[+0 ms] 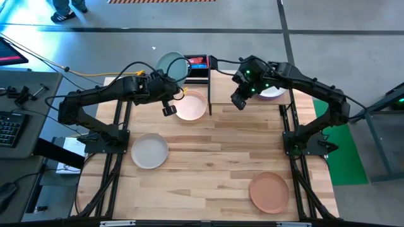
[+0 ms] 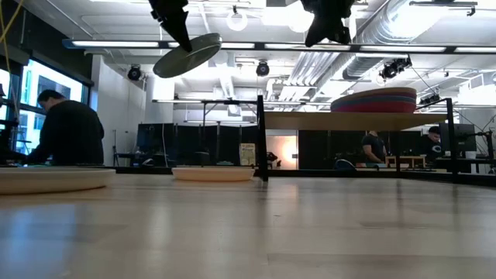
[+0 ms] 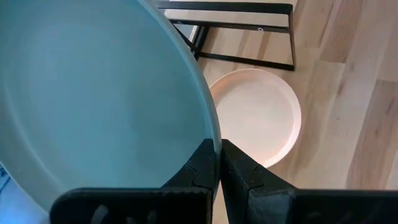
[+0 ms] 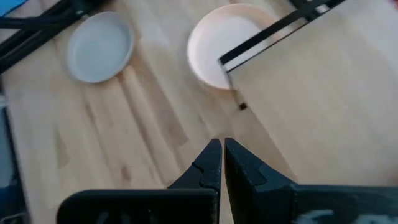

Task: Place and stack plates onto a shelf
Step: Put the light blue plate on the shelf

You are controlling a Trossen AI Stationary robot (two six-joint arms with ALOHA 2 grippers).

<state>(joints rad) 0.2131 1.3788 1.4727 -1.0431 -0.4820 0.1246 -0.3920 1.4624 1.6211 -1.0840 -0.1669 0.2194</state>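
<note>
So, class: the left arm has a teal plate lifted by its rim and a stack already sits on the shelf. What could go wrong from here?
1. The left gripper pinches only the edge of the teal plate, which hangs tilted in the low view; it could slip or swing.
2. The plate stack sits on the shelf; a tilted landing could shove it.
3. The right gripper, shut and empty, hovers above the shelf board and could obstruct the approach.
</note>
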